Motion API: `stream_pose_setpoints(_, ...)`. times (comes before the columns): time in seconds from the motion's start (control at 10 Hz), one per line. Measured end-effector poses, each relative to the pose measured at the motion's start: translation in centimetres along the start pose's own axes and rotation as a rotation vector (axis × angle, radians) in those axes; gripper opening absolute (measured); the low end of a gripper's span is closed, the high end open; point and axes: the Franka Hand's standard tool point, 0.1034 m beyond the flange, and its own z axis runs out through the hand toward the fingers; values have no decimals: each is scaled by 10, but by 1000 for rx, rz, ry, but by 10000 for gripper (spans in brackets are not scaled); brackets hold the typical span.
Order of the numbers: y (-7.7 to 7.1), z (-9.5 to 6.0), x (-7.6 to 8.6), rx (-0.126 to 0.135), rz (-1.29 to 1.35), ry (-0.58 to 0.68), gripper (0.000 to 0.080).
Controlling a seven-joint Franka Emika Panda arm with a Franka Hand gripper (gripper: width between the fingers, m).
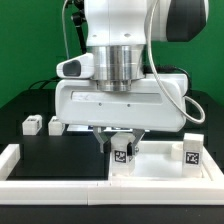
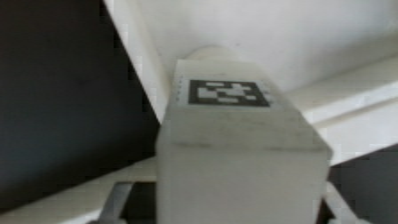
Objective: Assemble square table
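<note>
Step in hand, as I judge it: screwing one leg into the square table.

Position: the gripper (image 1: 121,148) is down low at the front of the table (image 1: 60,160), with its jaws set narrow on either side of the near leg (image 1: 122,157). The leg stands upright at the edge of the tabletop slab (image 1: 165,168). The pads are closing on it now.

To do it well: the jaws should be square to the leg's flat sides and the grip firm before any turn. The turn should keep the leg upright so it threads into the slab.

Exterior view only: a second leg (image 1: 192,152) stands toward that view's right. Two spare legs (image 1: 30,125) (image 1: 52,125) sit close together at its left, on the black surface. The border rail (image 1: 60,192) runs along the front.

Wrist view only: the near leg (image 2: 231,135) fills the frame. Its tag (image 2: 230,92) is sharp and faces the camera, and the leg looks centred. The slab (image 2: 338,55) is a pale blur behind it. The pads are at either side of the leg.
</note>
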Motion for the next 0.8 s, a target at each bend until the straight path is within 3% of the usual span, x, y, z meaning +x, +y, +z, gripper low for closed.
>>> stream_pose_setpoints(0.8,5,1,-3,-6,758,-37,290)
